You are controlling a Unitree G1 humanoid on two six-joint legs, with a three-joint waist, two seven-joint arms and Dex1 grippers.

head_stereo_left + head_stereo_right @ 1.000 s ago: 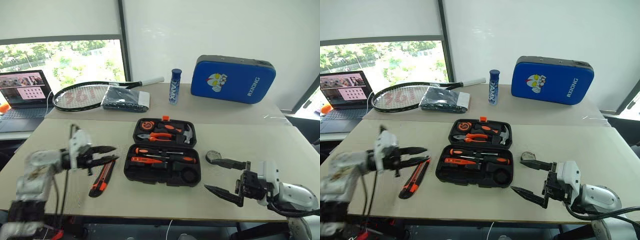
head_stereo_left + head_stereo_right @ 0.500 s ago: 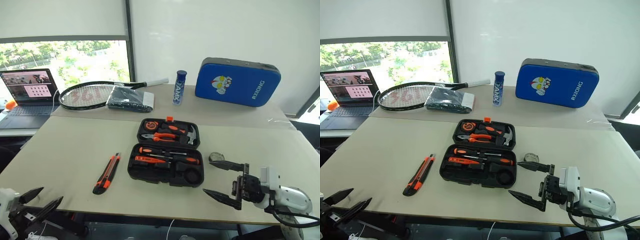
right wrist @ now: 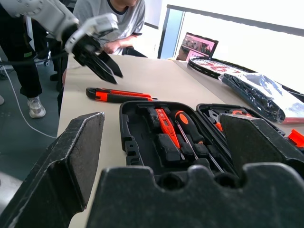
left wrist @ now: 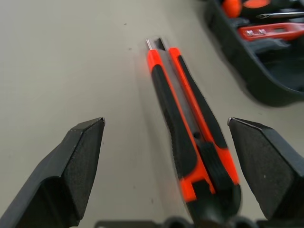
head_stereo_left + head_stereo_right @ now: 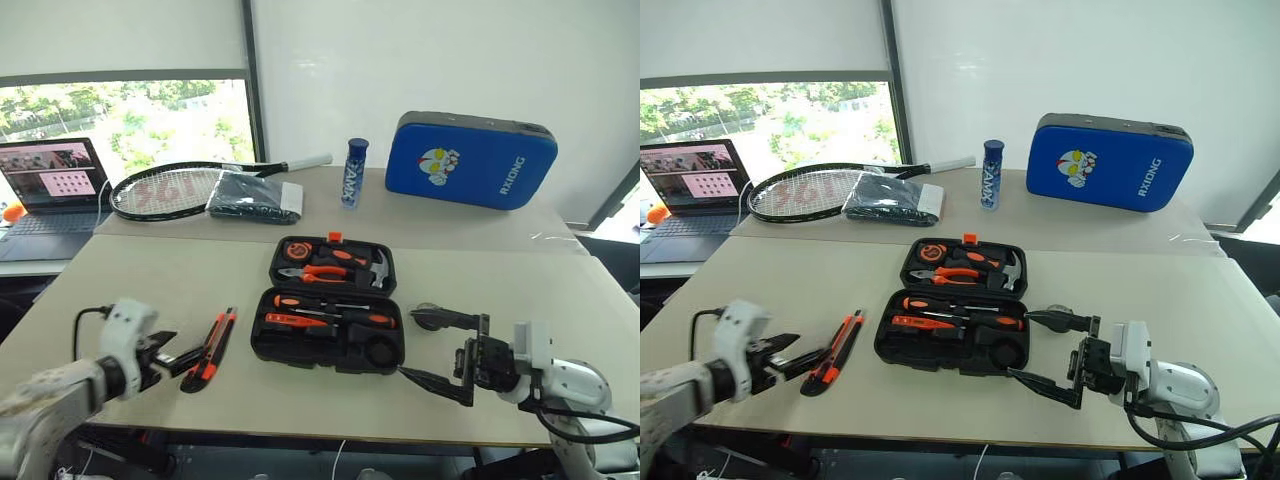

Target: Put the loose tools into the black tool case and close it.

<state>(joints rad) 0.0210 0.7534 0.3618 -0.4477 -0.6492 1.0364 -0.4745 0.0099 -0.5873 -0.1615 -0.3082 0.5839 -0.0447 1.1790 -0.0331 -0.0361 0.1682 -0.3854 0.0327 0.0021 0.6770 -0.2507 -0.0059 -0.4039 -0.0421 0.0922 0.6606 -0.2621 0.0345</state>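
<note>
Office or lab room: plain beige tables (image 5: 120, 270) against a white wall (image 5: 420, 60), a window (image 5: 130, 120) with a lowered roller blind (image 5: 120, 35), and an open laptop (image 5: 50, 190) on a side desk.

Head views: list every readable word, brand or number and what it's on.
"RXIONG": white letters running up the right side of the blue padded case.
Blue can: white vertical lettering, too small to read.
Laptop screen: image tiles, no legible text.
Black tool case and utility knife: no readable markings.
</note>
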